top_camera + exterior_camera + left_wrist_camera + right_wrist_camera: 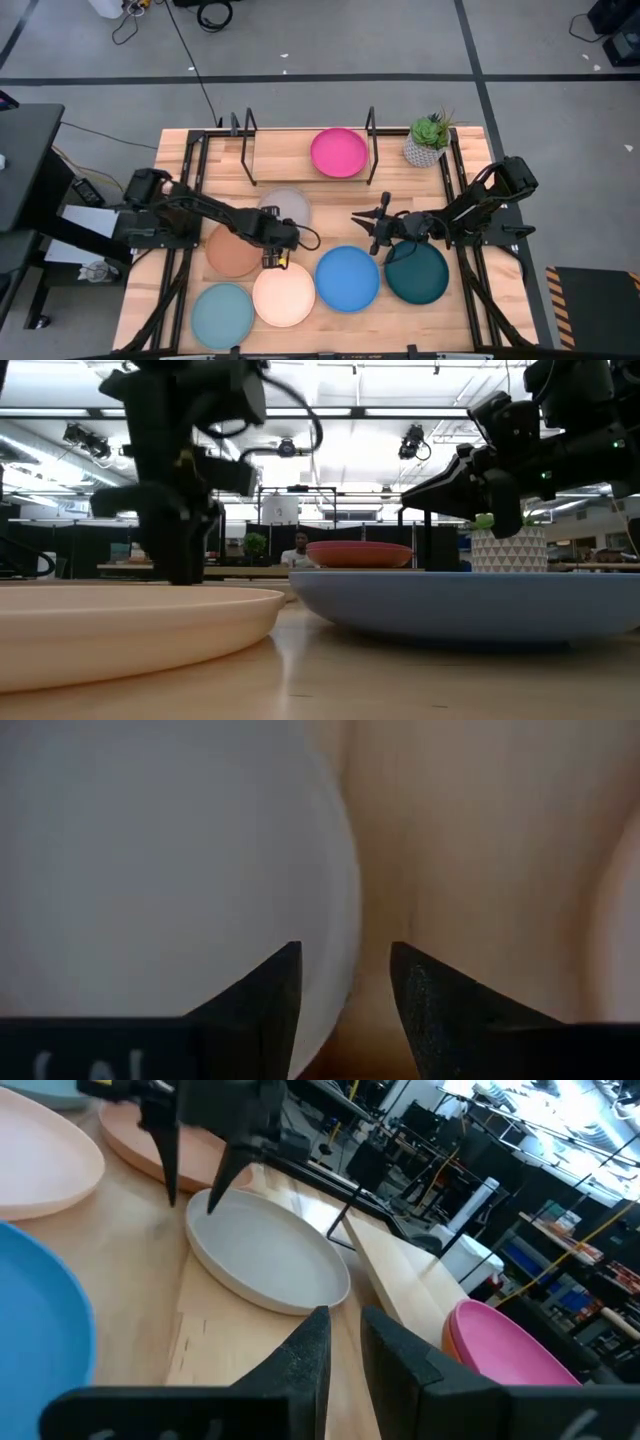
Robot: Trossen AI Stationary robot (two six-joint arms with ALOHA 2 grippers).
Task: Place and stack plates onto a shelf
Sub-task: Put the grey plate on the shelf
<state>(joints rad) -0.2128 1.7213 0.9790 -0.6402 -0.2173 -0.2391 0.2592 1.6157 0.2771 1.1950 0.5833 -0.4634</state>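
The grey plate (288, 206) lies flat on the table in front of the shelf (280, 158). My left gripper (272, 241) is open, points down and straddles the plate's near rim (335, 900). The right wrist view shows the left gripper (190, 1195) too. The magenta plate (338, 152) rests on an orange plate (452, 1342) on the shelf's right half. The terracotta (228, 252), cream (283, 294), light teal (221, 315), blue (347, 278) and dark teal (417, 274) plates lie on the table. My right gripper (362, 230) hovers open above the table between the grey and dark teal plates. My left gripper comes from above, pointing down, at the grey plate's near rim (215, 1215). One finger (270, 990) stands over the plate's inside and the other (425, 990) outside it over the table. Whether either finger touches the plate, I cannot tell.
A potted plant (428, 140) stands right of the shelf. Black wire end frames (371, 128) bound the shelf board, whose left half is bare. Plates crowd the table's near half. A person (300, 550) shows far behind the table.
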